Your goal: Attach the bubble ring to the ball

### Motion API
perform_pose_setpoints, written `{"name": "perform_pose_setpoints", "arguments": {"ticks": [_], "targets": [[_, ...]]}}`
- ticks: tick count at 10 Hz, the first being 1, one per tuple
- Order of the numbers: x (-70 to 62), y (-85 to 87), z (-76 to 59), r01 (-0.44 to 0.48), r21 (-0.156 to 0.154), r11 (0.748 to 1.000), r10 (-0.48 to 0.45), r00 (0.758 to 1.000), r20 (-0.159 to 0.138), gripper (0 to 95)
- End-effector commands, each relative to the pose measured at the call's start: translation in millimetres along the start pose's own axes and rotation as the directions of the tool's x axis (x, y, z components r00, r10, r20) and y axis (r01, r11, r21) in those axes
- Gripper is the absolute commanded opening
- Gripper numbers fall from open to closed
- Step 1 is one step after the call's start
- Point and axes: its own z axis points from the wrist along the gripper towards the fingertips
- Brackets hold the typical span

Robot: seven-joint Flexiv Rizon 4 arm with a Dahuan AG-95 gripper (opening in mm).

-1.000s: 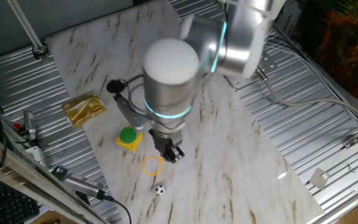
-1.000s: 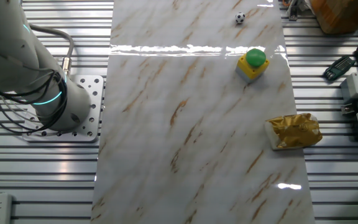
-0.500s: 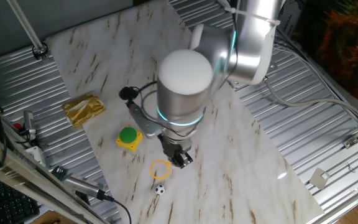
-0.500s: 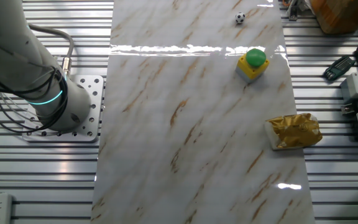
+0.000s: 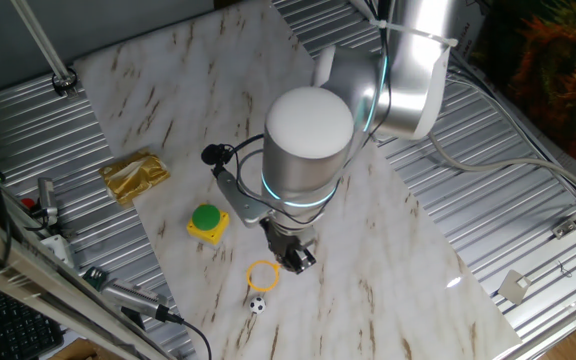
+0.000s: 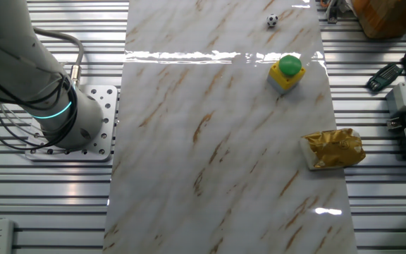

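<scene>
The bubble ring (image 5: 263, 276) is a thin yellow-orange loop. It hangs from my gripper (image 5: 294, 262), which is shut on its short handle and holds it low over the marble board (image 5: 388, 260). The ball (image 5: 256, 305) is tiny and white with black patches. It lies on the board just below the loop in this view and is not inside it. In the other fixed view the ball (image 6: 272, 20) sits near the board's far edge. The gripper and ring are out of that frame; only the arm's base (image 6: 55, 106) shows.
A yellow box with a green round button (image 5: 207, 222) stands left of the gripper and also shows in the other fixed view (image 6: 287, 70). A gold foil packet (image 5: 135, 174) lies farther left. Cables and tools (image 5: 118, 295) lie off the board's left front corner.
My gripper has carried the ring down and to the right in the fixed view, closer to the ball. The ball, button box and packet have not moved.
</scene>
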Motion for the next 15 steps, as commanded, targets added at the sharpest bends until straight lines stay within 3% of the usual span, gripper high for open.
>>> {"name": "perform_pose_setpoints", "arguments": {"ticks": [1,3,15], "targets": [[0.6,4.2,3.6,-0.005,0.002,1.0,0.005,1.0,0.011,0.0],[3.4,8.8,10.3,-0.009,0.002,1.0,0.009,1.0,0.02,0.0],[10.9,9.5,34.8,0.011,0.008,1.0,-0.011,1.0,0.0,0.0]]}}
